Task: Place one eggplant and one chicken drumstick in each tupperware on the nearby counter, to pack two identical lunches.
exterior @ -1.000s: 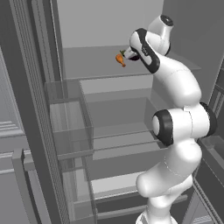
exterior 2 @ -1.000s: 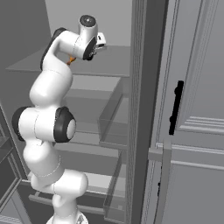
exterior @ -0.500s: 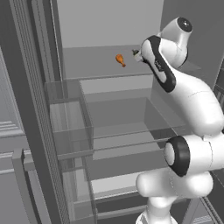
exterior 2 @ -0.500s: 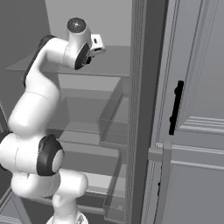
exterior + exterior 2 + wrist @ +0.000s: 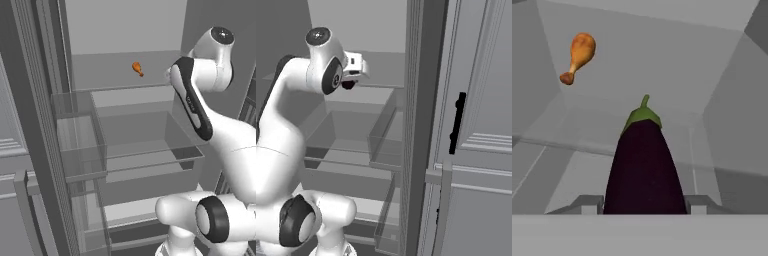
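I hold 1 eggplant lengthwise between my fingers, its green cap pointing away from my hand, so my gripper is part closed around its dark body rather than wide or fully shut. In the right base view the gripper shows a dark bit of the vegetable under the white hand. I judge this grip along the length keeps it from rolling while I carry it out toward the counter and its trays.

Beyond it, 1 chicken drumstick lies on the upper shelf of the open fridge, well apart from the eggplant; in the left base view the drumstick sits around the middle of the shelf. Below are clear drawers.

Compared with 1 second ago, my arm has swung away from the drumstick toward the fridge's right side, and my hand sits further out from the shelf. The grip width is unchanged.
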